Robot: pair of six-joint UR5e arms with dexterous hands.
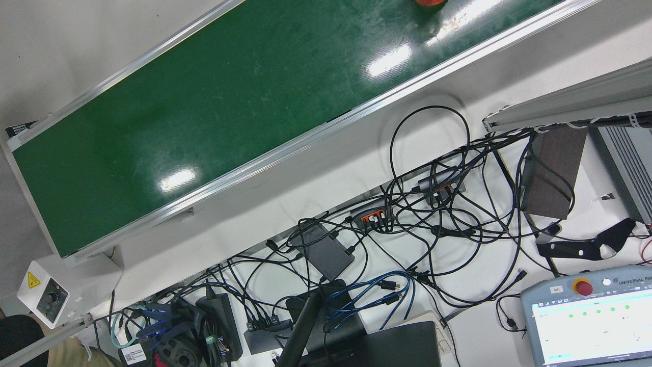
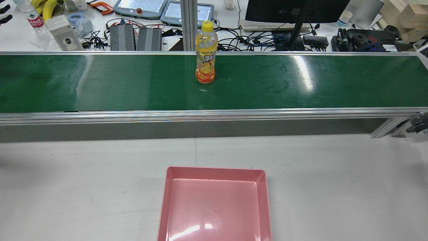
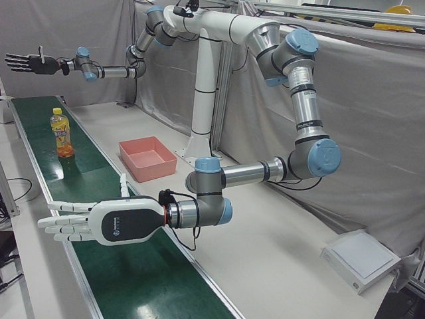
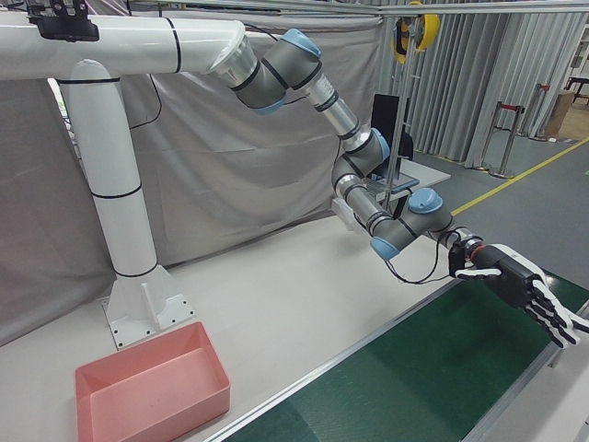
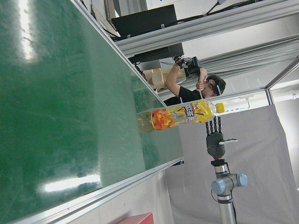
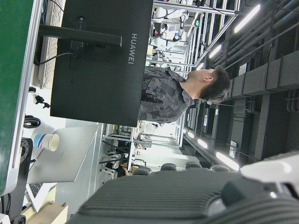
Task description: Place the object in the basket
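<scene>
White hands (image 3: 80,224) (image 4: 525,287) splayed, holding nothing

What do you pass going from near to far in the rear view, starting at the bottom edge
Pink basket → bare white table → near rail of the conveyor → green belt with the orange drink bottle standing upright on it → far rail → the cluttered desk with cables and a monitor.

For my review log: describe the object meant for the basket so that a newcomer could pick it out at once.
Find the long green conveyor belt that crosses the station beyond the pink basket. Near its middle one bottle stands upright, alone on the belt. It holds orange-yellow drink and has a yellow cap and an orange fruit label; the other bottle in sight is clear and sits on the cluttered desk behind.
</scene>
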